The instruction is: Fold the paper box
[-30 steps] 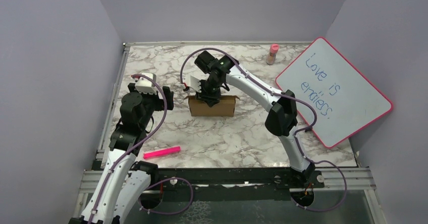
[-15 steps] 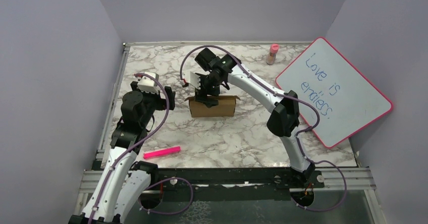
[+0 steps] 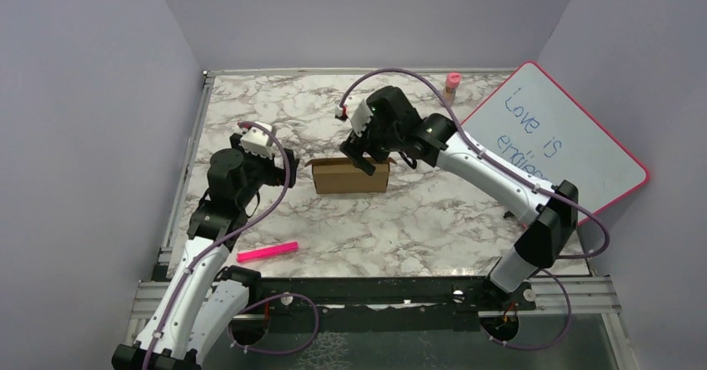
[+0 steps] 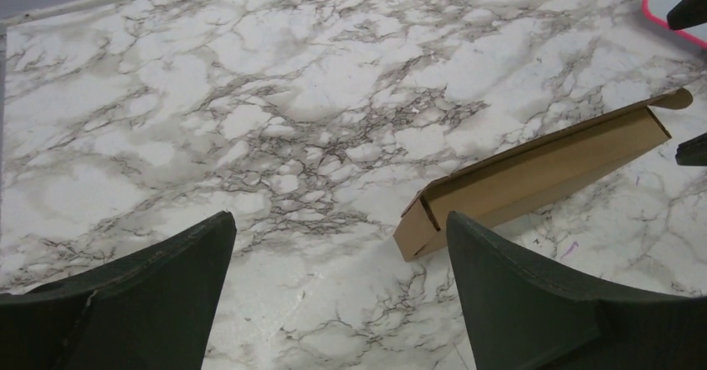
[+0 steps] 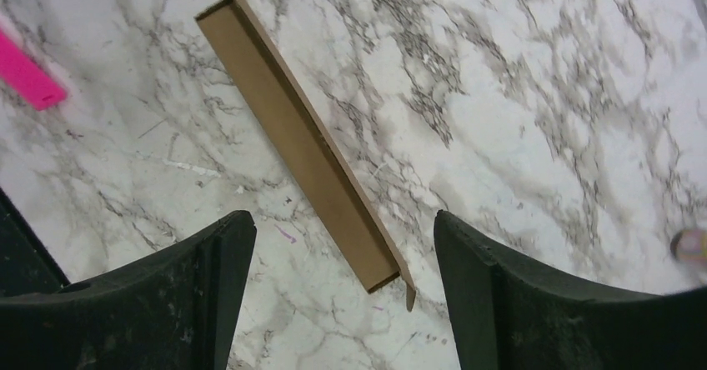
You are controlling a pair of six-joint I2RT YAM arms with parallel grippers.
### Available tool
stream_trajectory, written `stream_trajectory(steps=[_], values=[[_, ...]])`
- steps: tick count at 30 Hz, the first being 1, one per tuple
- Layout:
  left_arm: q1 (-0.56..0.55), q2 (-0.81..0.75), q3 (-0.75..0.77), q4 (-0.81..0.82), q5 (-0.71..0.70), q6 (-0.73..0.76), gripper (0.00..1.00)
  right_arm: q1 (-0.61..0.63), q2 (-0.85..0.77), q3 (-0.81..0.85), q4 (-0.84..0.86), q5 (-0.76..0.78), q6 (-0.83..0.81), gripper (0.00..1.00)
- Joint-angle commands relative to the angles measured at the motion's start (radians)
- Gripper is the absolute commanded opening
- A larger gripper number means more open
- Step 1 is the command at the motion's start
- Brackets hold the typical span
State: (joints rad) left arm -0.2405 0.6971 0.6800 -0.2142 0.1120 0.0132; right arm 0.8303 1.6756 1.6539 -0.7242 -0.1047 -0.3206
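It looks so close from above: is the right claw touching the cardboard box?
Apart. The right wrist view shows the right gripper open, with bare marble between each finger and the paper box.

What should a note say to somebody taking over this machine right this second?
Grip: the left fingers are open and empty, pointed toward the left end of the paper box. The right fingers are open and empty, hovering above it.
Where: the box sits free in the middle of the table.
Done: it looks shaped into a shallow box with its walls up.
Left: a small tab sticks out at each end. I cannot tell whether everything is tucked in, so check that first.
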Motion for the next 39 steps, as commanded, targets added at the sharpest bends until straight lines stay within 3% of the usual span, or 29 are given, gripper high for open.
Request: stream_trajectory(steps=[1,7,15,26,33,39], values=[[-0.008,0.036,0.025,-0.008,0.058,0.047,0.96,0.002,-0.087,-0.141,0.144,0.203,0.164,0.82],[-0.008,0.089,0.054,-0.075,0.087,0.068,0.93,-0.035,-0.192,-0.309,0.203,0.214,0.228,0.75],[-0.008,0.188,0.114,-0.132,0.135,0.062,0.84,-0.122,-0.240,-0.412,0.239,0.140,0.257,0.61],[-0.008,0.291,0.152,-0.147,0.195,0.066,0.75,-0.187,-0.239,-0.450,0.274,0.037,0.256,0.42],[-0.008,0.337,0.169,-0.146,0.231,0.064,0.65,-0.191,-0.222,-0.446,0.281,0.010,0.250,0.32],[-0.008,0.379,0.186,-0.147,0.264,0.068,0.56,-0.191,-0.208,-0.444,0.271,-0.022,0.241,0.31]])
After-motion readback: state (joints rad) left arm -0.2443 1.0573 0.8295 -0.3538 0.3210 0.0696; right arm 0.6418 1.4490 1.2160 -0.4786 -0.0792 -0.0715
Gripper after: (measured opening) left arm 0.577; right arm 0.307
